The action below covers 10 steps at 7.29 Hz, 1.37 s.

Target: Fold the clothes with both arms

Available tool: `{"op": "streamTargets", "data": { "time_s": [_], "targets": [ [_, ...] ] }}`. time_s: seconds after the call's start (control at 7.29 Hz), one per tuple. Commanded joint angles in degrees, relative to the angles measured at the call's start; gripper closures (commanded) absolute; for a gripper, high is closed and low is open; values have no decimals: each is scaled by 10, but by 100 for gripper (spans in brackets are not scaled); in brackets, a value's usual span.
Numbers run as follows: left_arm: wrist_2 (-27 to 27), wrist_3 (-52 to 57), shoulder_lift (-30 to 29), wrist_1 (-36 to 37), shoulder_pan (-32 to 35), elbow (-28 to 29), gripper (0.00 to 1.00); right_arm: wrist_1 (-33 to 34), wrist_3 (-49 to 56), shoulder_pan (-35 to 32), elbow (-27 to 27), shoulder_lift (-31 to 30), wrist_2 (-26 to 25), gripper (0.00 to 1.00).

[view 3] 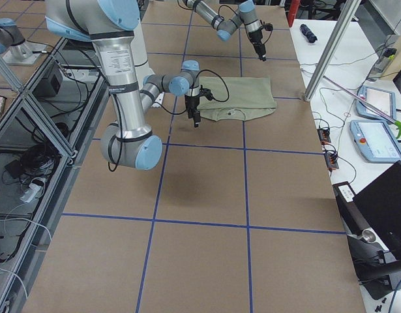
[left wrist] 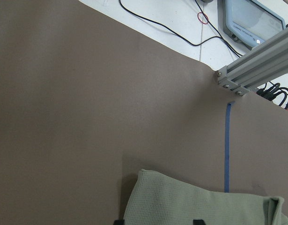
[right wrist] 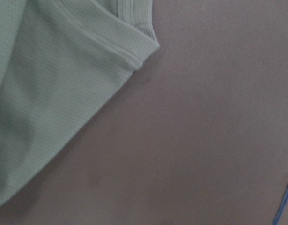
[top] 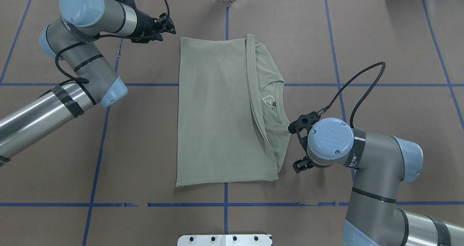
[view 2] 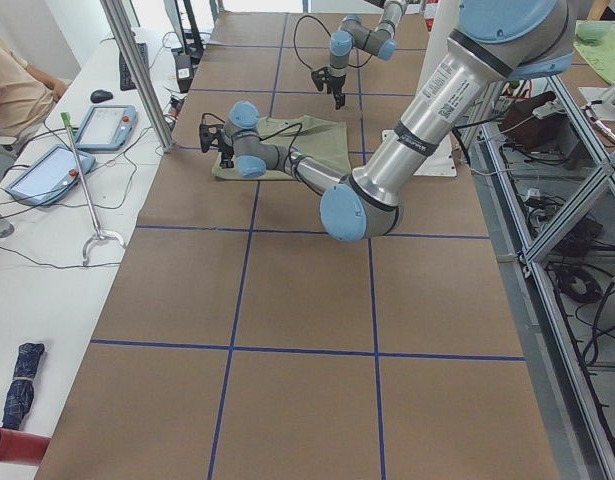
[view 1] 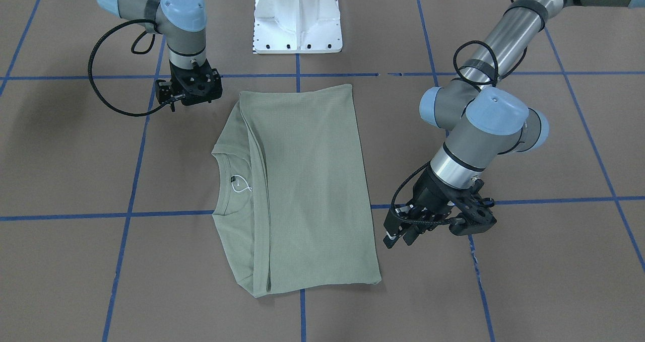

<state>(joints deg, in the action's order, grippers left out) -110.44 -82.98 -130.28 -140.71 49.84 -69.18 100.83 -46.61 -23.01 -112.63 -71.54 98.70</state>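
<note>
The sage-green shirt lies flat on the brown table, folded into a tall rectangle, with its round neck and black label showing on the robot's right side. My left gripper hovers just off the shirt's far left corner. It is open and empty, and its fingertips stand apart at the bottom edge of the left wrist view. My right gripper points down beside the shirt's near right shoulder, off the cloth. It holds nothing and looks open.
The white pedestal stands at the robot's side of the table. Blue tape lines cross the brown surface. An aluminium post and tablets stand at the far edge near my left gripper.
</note>
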Motion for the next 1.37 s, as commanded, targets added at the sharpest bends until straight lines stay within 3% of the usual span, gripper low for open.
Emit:
{"op": "streamTargets", "data": {
  "time_s": [0.0, 0.55, 1.1, 1.24],
  "targets": [
    [-5, -1, 0, 0, 2, -8, 42, 1, -14, -18, 61, 99, -3, 0],
    [-28, 1, 29, 0, 14, -35, 42, -9, -31, -27, 193, 213, -4, 0],
    [-28, 0, 33, 0, 14, -43, 42, -22, -19, -58, 218, 200, 0, 0],
    [-28, -1, 34, 0, 14, -43, 42, -26, -19, -63, 200, 165, 3, 0]
  ]
}}
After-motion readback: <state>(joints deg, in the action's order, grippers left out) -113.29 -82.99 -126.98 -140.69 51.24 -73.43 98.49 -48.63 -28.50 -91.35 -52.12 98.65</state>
